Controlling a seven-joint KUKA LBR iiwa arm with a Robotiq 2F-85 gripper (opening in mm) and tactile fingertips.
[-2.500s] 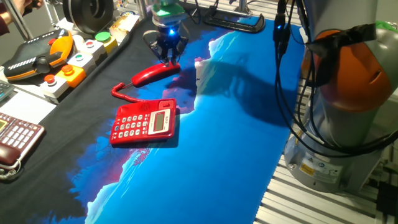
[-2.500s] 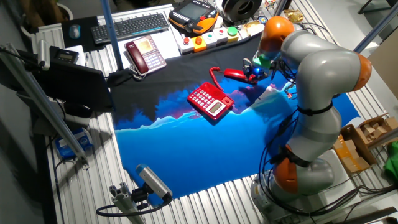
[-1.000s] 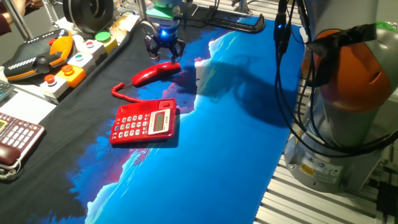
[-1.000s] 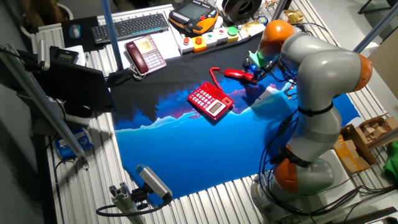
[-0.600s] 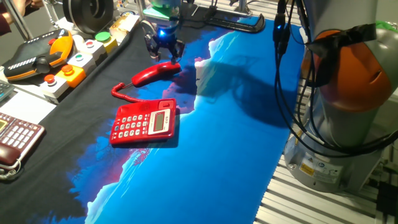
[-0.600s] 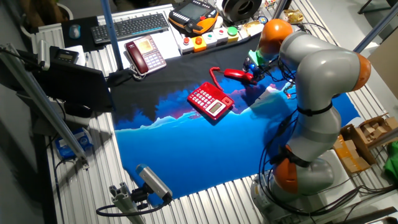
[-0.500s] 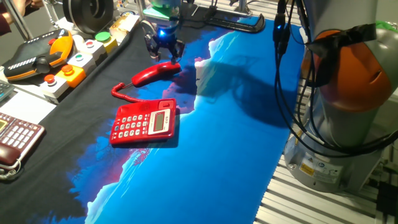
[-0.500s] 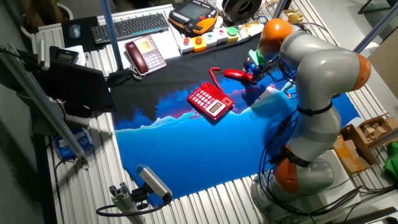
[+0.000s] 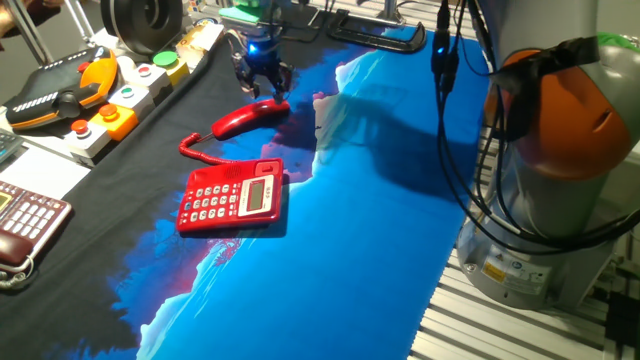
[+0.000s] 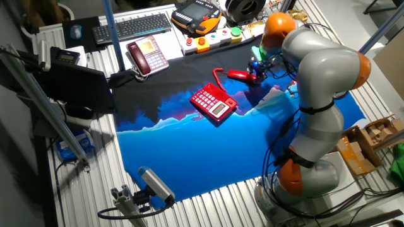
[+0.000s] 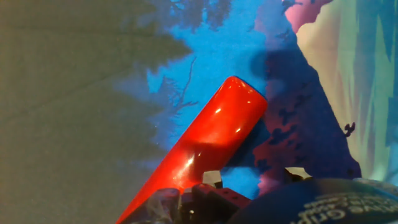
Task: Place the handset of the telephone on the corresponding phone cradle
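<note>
The arm reaches down over the counter's far side, its gripper pointing straight down just above one end of the handset. The jaws stand apart, holding nothing. The handset lies flat on the dark cloth, off its cradle, near the telephone, joined by a coiled cord.

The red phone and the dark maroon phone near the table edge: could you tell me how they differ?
The red phone is bright red and lies on the dark cloth; the maroon phone is much darker and sits on white paper near the keyboard. The red phone's handset lies apart on the cloth, joined by its cord; whether the maroon phone's is seated is unclear. Both have pale keys and a display.
</note>
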